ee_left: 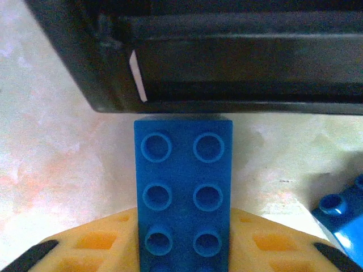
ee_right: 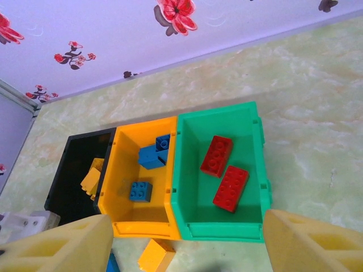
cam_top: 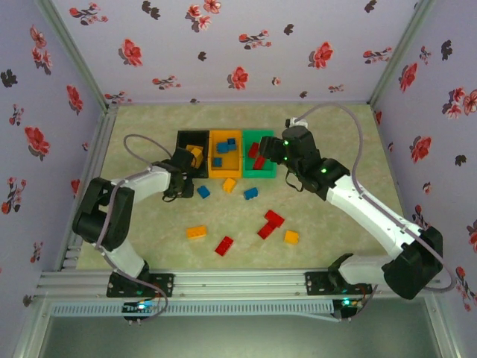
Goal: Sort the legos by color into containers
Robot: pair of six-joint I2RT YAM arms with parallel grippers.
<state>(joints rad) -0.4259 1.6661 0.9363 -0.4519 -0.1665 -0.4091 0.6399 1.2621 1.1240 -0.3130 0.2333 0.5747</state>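
My left gripper (ee_left: 182, 232) is closing on a blue lego (ee_left: 182, 170), which lies flat on the table between the yellow fingers, just short of the black container's wall (ee_left: 227, 68). In the top view this gripper (cam_top: 185, 185) sits low at the black container's (cam_top: 184, 139) near side. My right gripper (ee_right: 190, 249) hangs open and empty over the right edge of the green container (ee_right: 187, 170), which holds two red legos (ee_right: 231, 188). The orange container (ee_right: 122, 170) holds blue legos (ee_right: 140, 191). Yellow legos (ee_right: 91, 180) lie in the black one.
Loose legos lie on the table: blue (cam_top: 203, 192), yellow (cam_top: 229, 185), blue (cam_top: 250, 194), yellow (cam_top: 196, 232), red (cam_top: 223, 245), red (cam_top: 270, 224), red, yellow (cam_top: 291, 236). Another blue lego (ee_left: 340, 212) lies right of my left fingers. Flowered walls enclose the table.
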